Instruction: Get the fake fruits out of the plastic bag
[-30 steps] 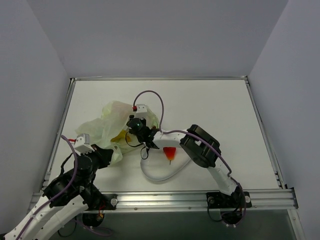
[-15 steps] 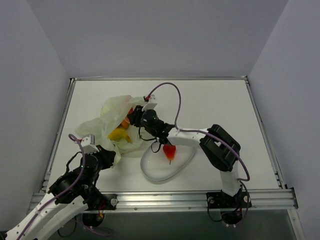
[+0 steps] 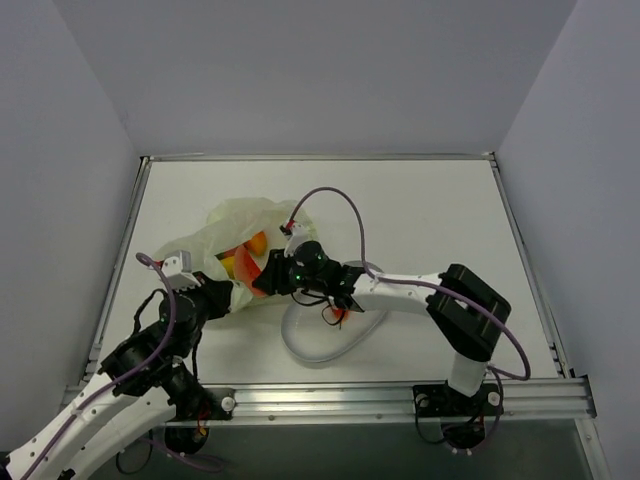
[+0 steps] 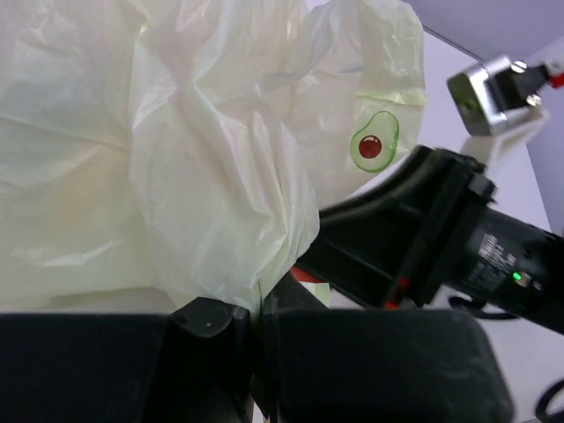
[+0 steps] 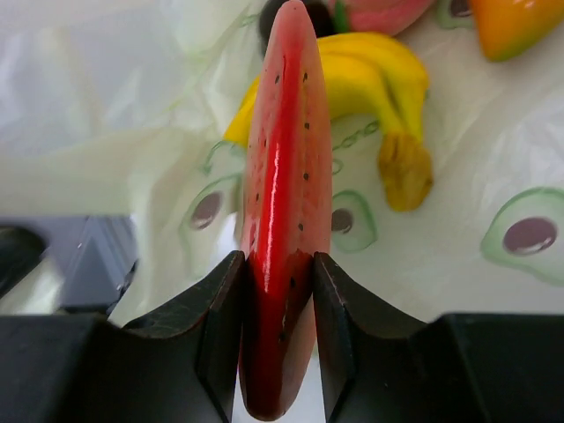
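The pale yellow-green plastic bag (image 3: pixel 232 222) lies at the left and fills the left wrist view (image 4: pixel 176 150). My left gripper (image 3: pixel 232 294) is shut on the bag's near edge (image 4: pixel 256 295). My right gripper (image 3: pixel 260 280) is at the bag's mouth, shut on a flat red fruit slice with black seeds (image 5: pixel 280 220), which also shows in the top view (image 3: pixel 248 268). Behind the slice on the bag lie a yellow banana (image 5: pixel 374 84), an orange fruit (image 5: pixel 511 22), a pink fruit (image 5: pixel 388 11) and a dark one (image 5: pixel 273 22). The orange fruit (image 3: pixel 257 243) shows in the bag's mouth.
A white oval plate (image 3: pixel 300 348) sits just right of the bag, under my right forearm. A red fruit (image 3: pixel 344 314) lies on it, partly hidden by the arm. A metal rail runs along the table's near edge (image 3: pixel 330 398).
My right gripper has moved from deeper in the bag toward the near side, now with the red slice between its fingers. The bag's mouth has shifted and shows more fruit. The left gripper keeps its hold.
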### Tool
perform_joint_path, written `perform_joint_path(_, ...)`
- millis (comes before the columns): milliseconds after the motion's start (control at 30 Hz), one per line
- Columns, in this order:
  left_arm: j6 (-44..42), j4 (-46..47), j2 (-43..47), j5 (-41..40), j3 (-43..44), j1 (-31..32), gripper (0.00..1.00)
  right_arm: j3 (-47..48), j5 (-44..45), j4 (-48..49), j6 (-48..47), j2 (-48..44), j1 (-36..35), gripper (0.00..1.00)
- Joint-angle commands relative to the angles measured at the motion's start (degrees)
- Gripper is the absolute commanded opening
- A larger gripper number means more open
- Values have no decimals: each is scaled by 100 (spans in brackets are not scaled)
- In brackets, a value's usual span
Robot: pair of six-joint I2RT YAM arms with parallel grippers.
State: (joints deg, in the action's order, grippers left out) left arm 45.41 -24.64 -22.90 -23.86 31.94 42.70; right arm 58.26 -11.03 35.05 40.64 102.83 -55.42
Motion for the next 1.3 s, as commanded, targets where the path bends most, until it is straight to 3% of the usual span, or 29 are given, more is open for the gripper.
perform_joint_path(0, -260, 539, -233, -163, 277, -16, 2, -261, -216, -95, -267, -868, -144, 8)
perform_joint_path(167, -261, 575, -303, -119, 242, -16, 2, -1069, 223, -261, -548, -2107, -224, 8)
perform_joint_path(333, -252, 294, 47, -181, 189, -25, 2, -1957, 1336, -1025, -803, -3406, -259, 7)
perform_joint_path(533, -129, -102, 355, -172, 189, -25, 2, -2828, 2052, -1773, -760, -4287, -312, 6)
perform_joint_path(700, -94, -199, 426, -102, 172, -25, 2, -2899, 2060, -1791, -663, -4008, -513, 6)
perform_joint_path(1033, -129, -287, 514, -93, 251, -25, 2, -2565, 3036, -2204, -698, -3093, -1304, 11)
perform_joint_path(1133, -146, -313, 532, -84, 251, -25, 2, -2451, 3360, -2344, -698, -3233, -1471, 42)
perform_joint_path(1167, -146, -330, 540, -67, 251, -25, 2, -2355, 3457, -2406, -707, -3329, -1498, 62)
perform_joint_path(1267, -102, -480, 628, -75, 242, -25, 2, -2109, 3625, -2572, -908, -3655, -1498, 75)
